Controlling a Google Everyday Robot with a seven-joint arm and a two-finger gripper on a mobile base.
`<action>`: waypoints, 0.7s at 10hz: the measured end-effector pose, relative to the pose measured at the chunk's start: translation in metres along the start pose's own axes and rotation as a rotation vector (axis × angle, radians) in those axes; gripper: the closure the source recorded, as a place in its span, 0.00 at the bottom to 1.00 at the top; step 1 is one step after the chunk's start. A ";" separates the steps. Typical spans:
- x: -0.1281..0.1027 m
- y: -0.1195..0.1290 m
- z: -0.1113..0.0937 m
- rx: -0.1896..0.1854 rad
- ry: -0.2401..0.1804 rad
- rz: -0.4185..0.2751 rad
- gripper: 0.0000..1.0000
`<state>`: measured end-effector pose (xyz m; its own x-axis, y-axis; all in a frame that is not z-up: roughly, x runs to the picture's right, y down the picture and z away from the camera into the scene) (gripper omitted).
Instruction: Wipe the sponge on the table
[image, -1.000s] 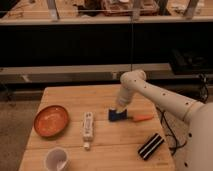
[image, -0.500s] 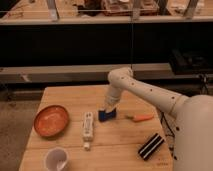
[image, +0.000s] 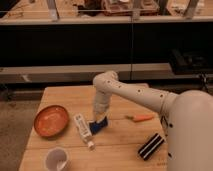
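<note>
Leftward and toward the near edge: the gripper (image: 100, 119) and the sponge (image: 97, 128) have both shifted since half a second ago, from the middle of the table (image: 122, 147) to a spot just beside the white bar (image: 83, 130).

Gripper: at the end of the white arm (image: 135, 95), which bends down steeply from its elbow. It stands nearly upright directly on top of the sponge, in contact with it. Whether it clamps the sponge or only presses on it, cannot tell (the wrist covers the upper part of the block).

Sponge: dark blue, lying on the wood left of centre. Its long axis seems to run on a slant, low end toward the bar and near-left, high end toward the far-right. Its left corner is very near the bar; touching or not, cannot tell.

Containers:
- orange bowl (image: 51, 121), left side of the table, well apart from the sponge; its inside shows only orange-red surface.
- white cup (image: 56, 159), near-left corner, upright, mouth up; inside looks pale, contents cannot be told.

Others: small orange stick (image: 140, 118) right of the arm; striped block (image: 151, 146) near the right edge, lying diagonally. Dark shelving bench (image: 60, 47) runs behind the table.
</note>
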<state>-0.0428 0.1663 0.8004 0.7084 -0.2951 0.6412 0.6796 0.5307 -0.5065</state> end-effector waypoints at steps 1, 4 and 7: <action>-0.002 0.008 0.002 -0.028 0.008 -0.013 1.00; 0.016 0.041 0.009 -0.083 0.033 0.030 1.00; 0.063 0.079 0.011 -0.085 0.059 0.151 1.00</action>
<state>0.0531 0.1981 0.8070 0.8120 -0.2641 0.5205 0.5763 0.5043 -0.6431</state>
